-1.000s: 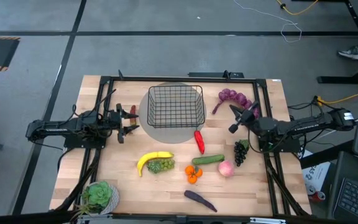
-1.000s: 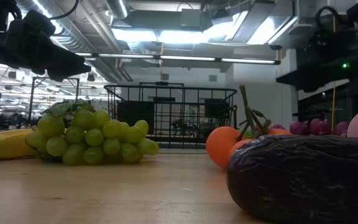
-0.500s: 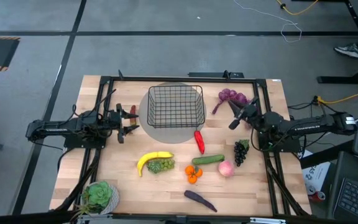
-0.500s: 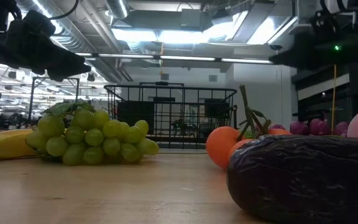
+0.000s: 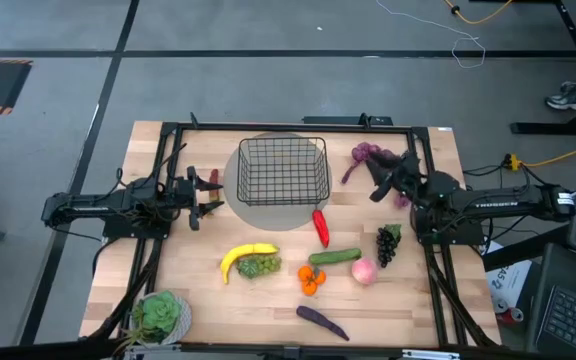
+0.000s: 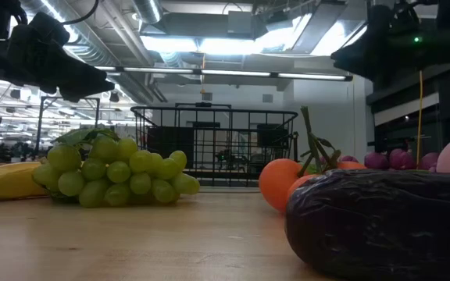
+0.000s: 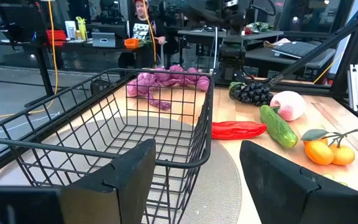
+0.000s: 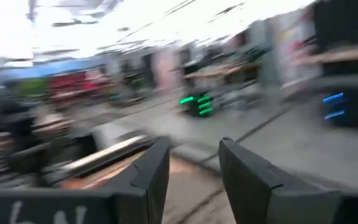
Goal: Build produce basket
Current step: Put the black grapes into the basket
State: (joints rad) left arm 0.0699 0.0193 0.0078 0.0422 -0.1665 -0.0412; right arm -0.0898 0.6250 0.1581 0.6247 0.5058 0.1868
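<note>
The black wire basket (image 5: 283,168) stands on a round grey disc (image 5: 268,214) at the table's far middle. The produce lies loose on the wood. A red chili (image 5: 320,227), cucumber (image 5: 334,257), banana (image 5: 248,255), green grapes (image 5: 259,266), oranges (image 5: 311,279), peach (image 5: 364,270), dark grapes (image 5: 386,243) and eggplant (image 5: 322,321) lie nearer. A light purple bunch (image 5: 368,153) lies right of the basket. My left gripper (image 5: 204,196) stands open just left of the basket (image 7: 104,130). My right gripper (image 5: 380,178) hovers open by the purple bunch, holding nothing (image 8: 194,149).
A potted green plant (image 5: 160,313) stands at the near left corner. A black metal frame (image 5: 298,127) runs around the table's edges. Bare wood lies between the basket and the banana, and along the near edge right of the eggplant.
My right gripper has gone toward the table's far edge and risen, staying by the light purple bunch. It has swung as it went. No fruit has moved.
</note>
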